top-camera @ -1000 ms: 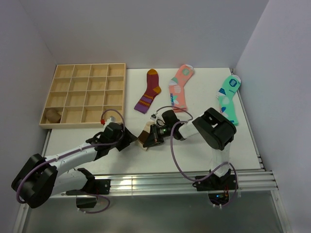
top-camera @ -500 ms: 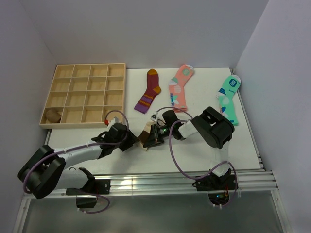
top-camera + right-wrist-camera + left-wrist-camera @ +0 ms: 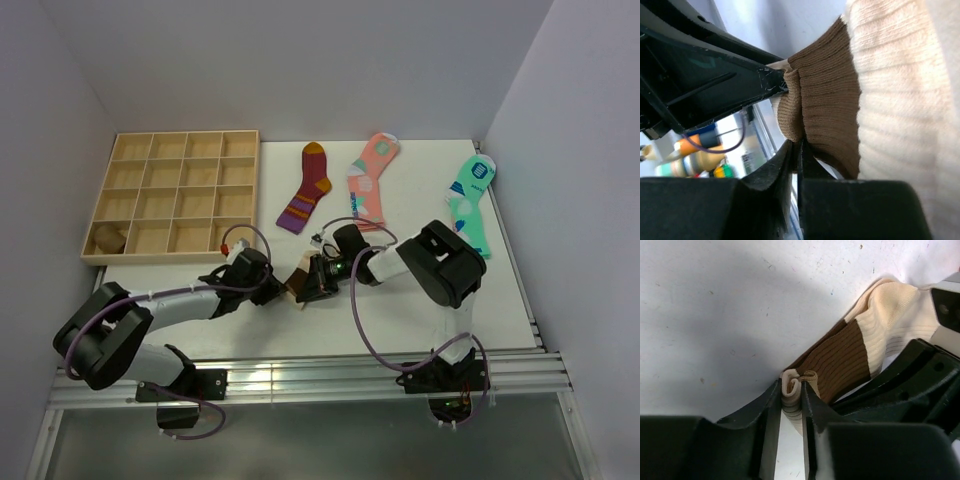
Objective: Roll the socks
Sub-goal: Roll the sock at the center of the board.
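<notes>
**Both grippers on the socks, mid-table**

Quick count from above. Two arms, both mine. One wooden tray (image 3: 150, 257) at the far left, four by four, so sixteen compartments, with one brownish lump (image 3: 108, 238) in its near-left corner cell. Three loose socks lie flat along the far side, well apart from my grippers: a maroon striped sock (image 3: 306, 190), a pink patterned sock (image 3: 368, 180) and a mint-green patterned sock (image 3: 470, 200).

The socks (image 3: 297, 278) are in the middle of the white table (image 3: 500, 290), caught between my two grippers.

Pose now. My left arm lies low and long, reaching in from the left, and my left gripper (image 3: 274, 290) meets the bundle on its left side. My right arm is folded, elbow out to the right, forearm pointing left. My right gripper (image 3: 310, 282) comes in from the other side. The two grippers are nose to nose, almost touching.

My left wrist camera shows the fingers drawn narrow, pinching a small curled end of fabric. My right wrist camera shows much the same, fingers nearly together and nipping a fold of brown ribbed knit.

As for looks, the fabric is cream-beige ribbing with a broad brown band across it. The end by my left fingers is curled into a tight little scroll, and the rest trails up and away onto the table. I cannot tell one sock from the other within the bundle.
</notes>
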### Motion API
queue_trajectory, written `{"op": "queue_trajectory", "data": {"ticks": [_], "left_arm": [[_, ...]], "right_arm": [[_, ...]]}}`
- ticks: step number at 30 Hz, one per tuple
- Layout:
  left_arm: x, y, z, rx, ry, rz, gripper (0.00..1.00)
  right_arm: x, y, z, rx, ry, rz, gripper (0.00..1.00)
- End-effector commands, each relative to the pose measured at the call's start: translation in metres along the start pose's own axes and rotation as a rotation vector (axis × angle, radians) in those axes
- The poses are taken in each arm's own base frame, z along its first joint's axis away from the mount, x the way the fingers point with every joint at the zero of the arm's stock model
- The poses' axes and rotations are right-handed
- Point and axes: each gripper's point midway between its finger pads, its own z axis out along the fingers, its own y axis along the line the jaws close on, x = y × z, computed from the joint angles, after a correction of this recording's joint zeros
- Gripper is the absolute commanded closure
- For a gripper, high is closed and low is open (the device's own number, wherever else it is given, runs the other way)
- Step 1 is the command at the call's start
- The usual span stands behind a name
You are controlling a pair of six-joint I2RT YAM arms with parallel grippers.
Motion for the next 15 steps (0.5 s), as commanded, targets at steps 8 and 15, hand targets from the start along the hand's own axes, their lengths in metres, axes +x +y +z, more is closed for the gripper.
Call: {"op": "queue_trajectory", "data": {"ticks": [8, 15], "left_arm": [[0.010, 0.041, 0.006, -0.211, 0.044, 0.095, 0.89], [0.006, 0.034, 0.003, -0.216, 0.047, 0.126, 0.92]], "right_arm": [[-0.033, -0.005, -0.034, 0.391, -0.250, -0.306, 0.68], [-0.034, 0.028, -0.040, 0.527, -0.389, -0.612, 0.66]]}}
